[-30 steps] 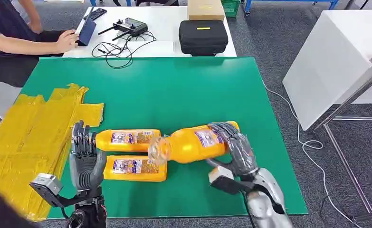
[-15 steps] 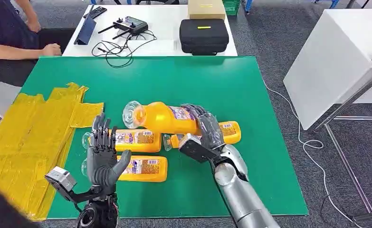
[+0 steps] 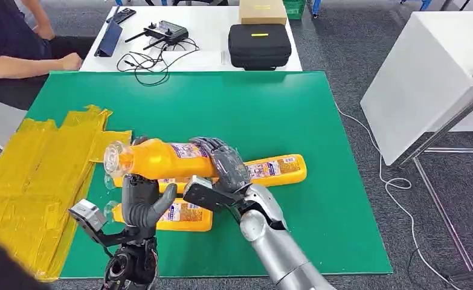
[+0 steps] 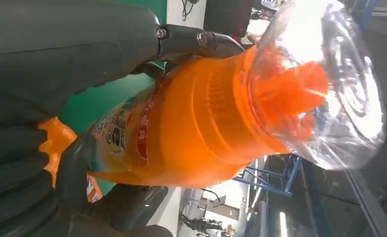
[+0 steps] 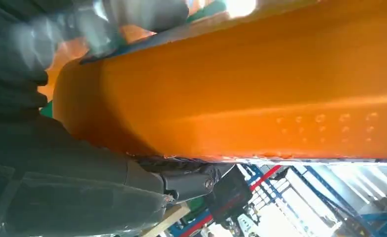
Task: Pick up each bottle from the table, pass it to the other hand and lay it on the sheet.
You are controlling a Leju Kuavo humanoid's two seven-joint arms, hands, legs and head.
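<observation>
At the table's (image 3: 270, 103) 9 o'clock edge lies the yellow sheet (image 3: 34, 175), bare of bottles as far as I can see. Just inward of it stands the left hand (image 3: 142, 202), palm up with fingers reaching to the underside of the held bottle (image 3: 161, 158); the left wrist view puts the thumb and dark fingers around the bottle's body near the shoulder, but I cannot tell whether they are clamped or merely cupped. The bottle hangs in the air above the table, its long axis running roughly 9 to 3 o'clock, with the clear plastic cap end toward the sheet at 9 and the base toward 3. The right hand (image 3: 225, 166) wraps the base half from above, gripping it firmly. So the bottle lies directly between the two hands, the left one nearer the cap and the sheet. By my judgement this is the handover itself: the left hand needs a secure hold before the right lets go. Under and behind them, three more orange bottles (image 3: 276, 167) lie on the green table, also pointing 9 to 3.
</observation>
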